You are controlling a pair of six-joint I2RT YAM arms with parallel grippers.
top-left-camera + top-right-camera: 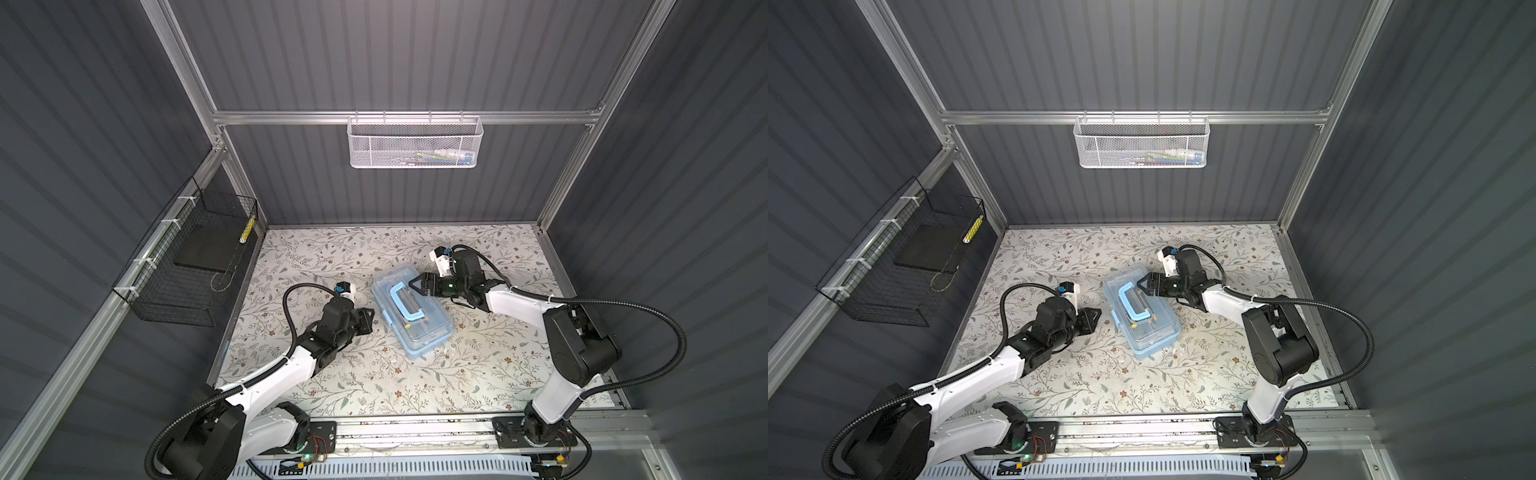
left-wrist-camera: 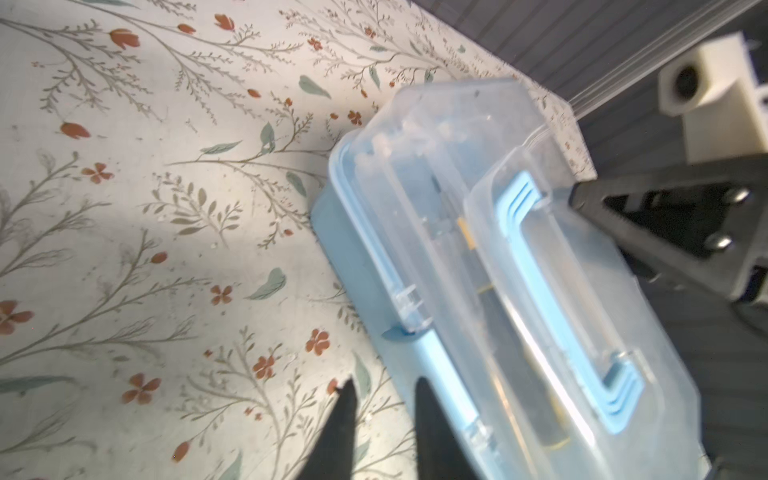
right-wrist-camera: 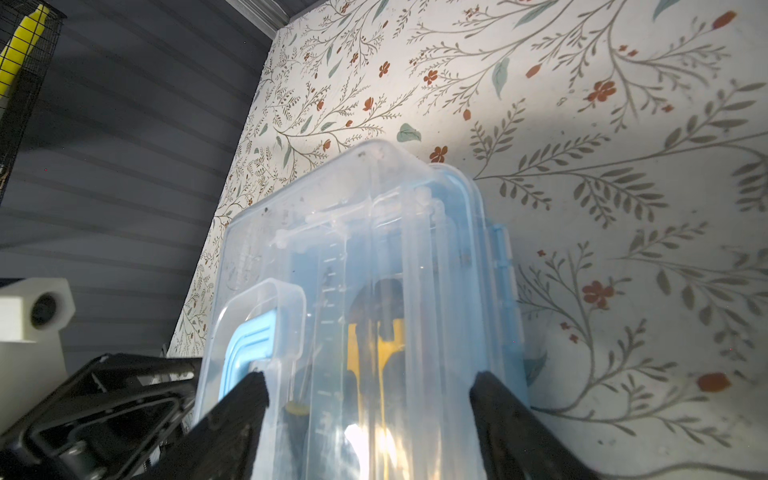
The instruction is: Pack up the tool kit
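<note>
The tool kit point(image 1: 419, 328) point(image 1: 1148, 328), a light-blue box with its clear lid down, lies askew mid-table in both top views. Its pale-blue handle point(image 2: 540, 270) lies flat on the lid, and a yellow-and-black tool point(image 3: 374, 345) shows through the plastic. My right gripper point(image 1: 413, 284) point(image 3: 370, 395) is at the box's far end, its jaws spread wide over the lid beside the handle. My left gripper point(image 1: 371, 318) point(image 2: 385, 392) hovers just left of the box's long side near the small blue latch point(image 2: 399, 332). Its blurred fingers are a little apart, with only table between them.
A white mesh basket point(image 1: 415, 143) with small items hangs on the back wall. A black wire basket point(image 1: 187, 266) on the left wall holds a dark slab and a yellow item point(image 1: 248, 228). Grey walls close three sides, and the arms' rail point(image 1: 415, 432) runs along the front.
</note>
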